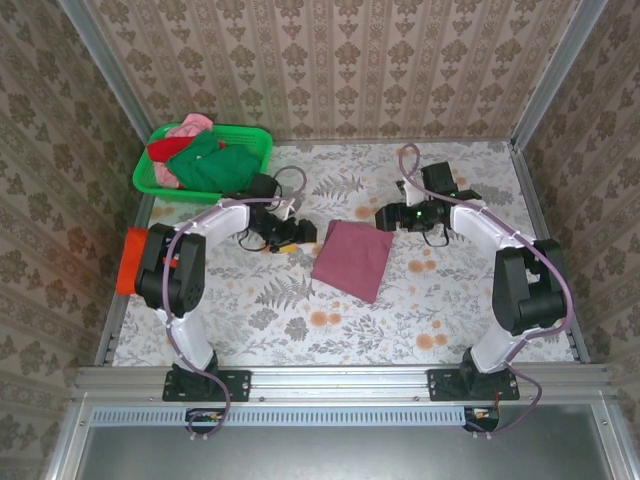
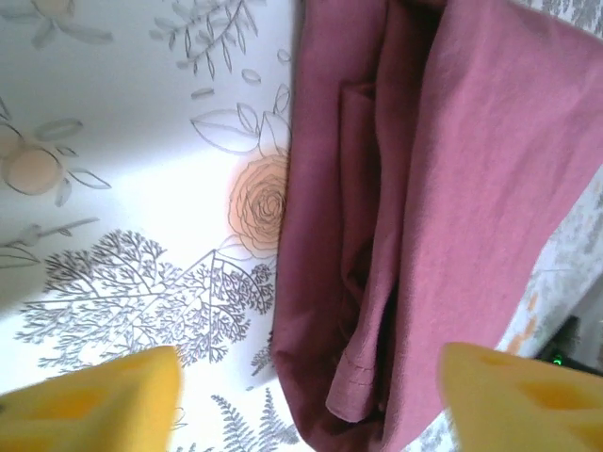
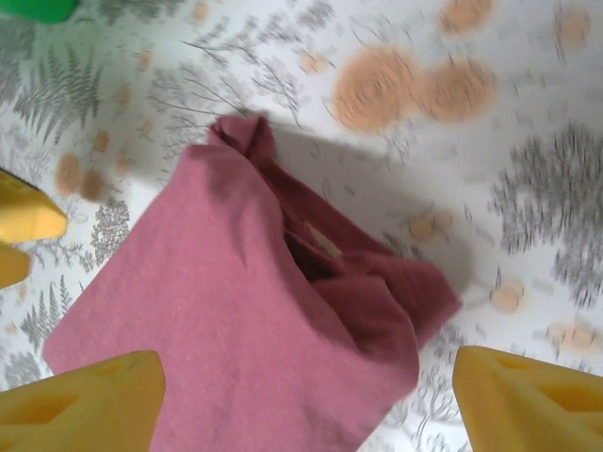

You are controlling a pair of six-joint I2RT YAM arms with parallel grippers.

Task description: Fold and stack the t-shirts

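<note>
Folded maroon t-shirt is lying on the floral table, the left gripper and right gripper hovering beside it, fingers spread, gripping nothing.

Floral table bears a folded maroon t-shirt and green basket.

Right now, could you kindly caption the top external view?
Left gripper and right gripper beside folded maroon shirt; basket holds more shirts.

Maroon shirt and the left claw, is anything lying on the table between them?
Nothing. In the top view, a narrow strip of bare floral tabletop separates the left claw from the maroon shirt.
</note>
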